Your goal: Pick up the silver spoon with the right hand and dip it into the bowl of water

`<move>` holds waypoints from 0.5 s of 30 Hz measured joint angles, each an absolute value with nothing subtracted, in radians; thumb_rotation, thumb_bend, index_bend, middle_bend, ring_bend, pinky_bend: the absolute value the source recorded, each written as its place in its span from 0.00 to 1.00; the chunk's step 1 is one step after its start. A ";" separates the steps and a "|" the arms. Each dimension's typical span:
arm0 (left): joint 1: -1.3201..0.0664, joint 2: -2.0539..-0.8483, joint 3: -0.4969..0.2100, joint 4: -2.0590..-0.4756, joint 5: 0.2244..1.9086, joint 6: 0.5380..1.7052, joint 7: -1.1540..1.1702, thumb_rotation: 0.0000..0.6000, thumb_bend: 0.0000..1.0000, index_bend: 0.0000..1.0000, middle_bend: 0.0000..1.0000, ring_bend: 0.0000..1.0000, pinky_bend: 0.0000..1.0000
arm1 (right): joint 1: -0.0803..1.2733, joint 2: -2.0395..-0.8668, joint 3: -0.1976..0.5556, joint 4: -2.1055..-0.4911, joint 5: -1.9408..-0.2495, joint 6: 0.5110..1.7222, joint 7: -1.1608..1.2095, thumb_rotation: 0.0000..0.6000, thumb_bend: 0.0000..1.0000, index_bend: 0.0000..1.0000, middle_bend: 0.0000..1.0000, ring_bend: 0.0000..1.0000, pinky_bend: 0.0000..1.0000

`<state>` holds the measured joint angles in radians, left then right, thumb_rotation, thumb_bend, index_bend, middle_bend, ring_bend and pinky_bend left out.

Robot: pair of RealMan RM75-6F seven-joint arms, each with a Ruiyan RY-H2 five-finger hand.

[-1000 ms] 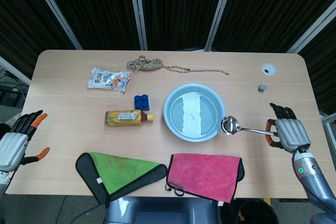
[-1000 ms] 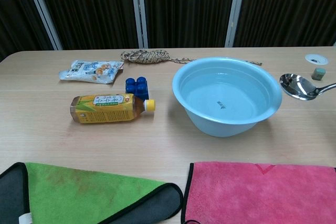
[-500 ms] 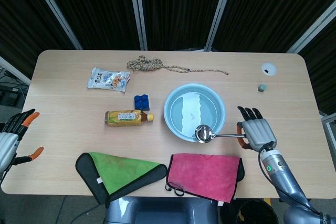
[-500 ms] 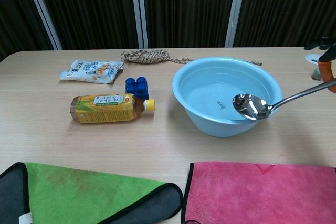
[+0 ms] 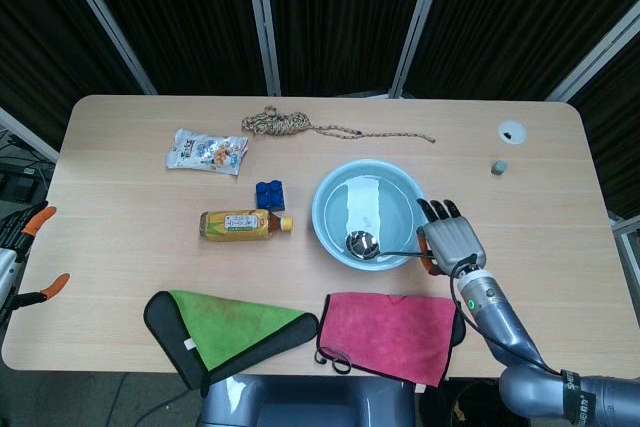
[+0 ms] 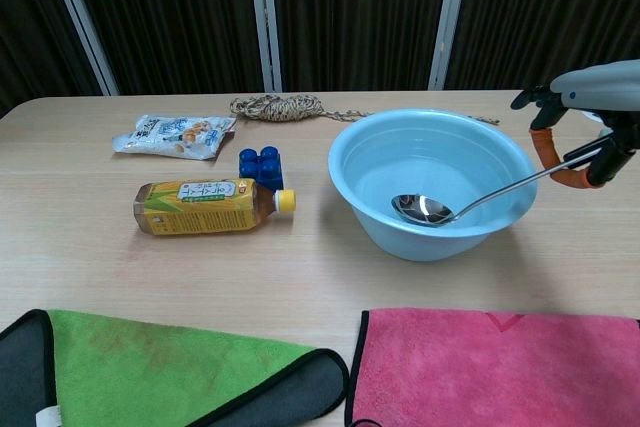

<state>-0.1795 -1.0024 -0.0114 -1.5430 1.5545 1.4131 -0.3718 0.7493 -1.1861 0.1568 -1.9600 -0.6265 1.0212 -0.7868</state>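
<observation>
Far on the left, at the table's edge, only a bit of the left hand (image 5: pixel 25 262) shows, with orange tips (image 5: pixel 40 214) spread apart and nothing between them.

Next comes the snack bag (image 5: pixel 207 150), lying flat. Below it a bottle (image 5: pixel 243 224) lies on its side with yellow drink in it and its cap pointing right. A blue block (image 5: pixel 269 194) sits just above the cap. Near the front edge lies a green cloth (image 5: pixel 235 332) with a dark rim. A rope (image 5: pixel 290 123) is coiled at the back, and its tail runs right.

Then the bowl (image 6: pixel 505 162), light blue, with water in it. The spoon (image 6: pixel 424 209) has its round end down inside the bowl, low near the front wall. Its thin handle slants up over the right rim.

A pink cloth (image 5: pixel 390 325) lies in front of the bowl.

The right hand (image 5: pixel 452 245) is just right of the bowl. It pinches the end of the handle between its orange tip and a finger. The other fingers (image 5: pixel 440 210) stick out straight toward the bowl.

Far right at the back are a small white ring (image 5: pixel 512 130) and a little grey cube (image 5: pixel 498 168).

The table (image 5: pixel 120 197) is light wood. Behind it hang dark curtains (image 5: pixel 330 17) with pale poles.
</observation>
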 measured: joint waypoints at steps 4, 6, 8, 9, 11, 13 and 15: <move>-0.185 -1.005 -0.017 -1.541 1.534 1.395 -0.367 1.00 0.27 0.02 0.00 0.00 0.00 | 0.793 -1.216 0.154 -1.918 -0.587 1.004 -0.798 1.00 0.57 0.70 0.00 0.00 0.00; -0.186 -1.006 -0.021 -1.542 1.525 1.390 -0.359 1.00 0.27 0.02 0.00 0.00 0.00 | 0.805 -1.228 0.152 -1.899 -0.585 0.996 -0.792 1.00 0.57 0.70 0.00 0.00 0.00; -0.187 -1.007 -0.023 -1.544 1.523 1.389 -0.353 1.00 0.27 0.02 0.00 0.00 0.00 | 0.811 -1.239 0.148 -1.880 -0.593 0.992 -0.781 1.00 0.57 0.70 0.00 0.00 0.00; -0.187 -1.007 -0.023 -1.546 1.523 1.389 -0.352 1.00 0.27 0.02 0.00 0.00 0.00 | 0.812 -1.245 0.146 -1.873 -0.600 0.991 -0.775 1.00 0.57 0.70 0.00 0.00 0.00; -0.186 -1.007 -0.023 -1.548 1.525 1.391 -0.353 1.00 0.27 0.02 0.00 0.00 0.00 | 0.814 -1.260 0.142 -1.854 -0.616 0.990 -0.758 1.00 0.57 0.70 0.00 0.00 0.00; -0.187 -1.007 -0.024 -1.547 1.526 1.390 -0.357 1.00 0.27 0.02 0.00 0.00 0.00 | 0.816 -1.277 0.139 -1.835 -0.634 0.992 -0.746 1.00 0.57 0.70 0.00 0.00 0.00; -0.189 -1.006 -0.024 -1.545 1.527 1.388 -0.364 1.00 0.27 0.02 0.00 0.00 0.00 | 0.816 -1.298 0.135 -1.812 -0.656 0.998 -0.733 1.00 0.57 0.70 0.00 0.00 0.00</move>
<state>-0.1886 -1.0063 -0.0242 -1.5450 1.5269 1.3880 -0.3643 0.8165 -1.2976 0.1352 -1.8124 -0.6559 0.9978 -0.7331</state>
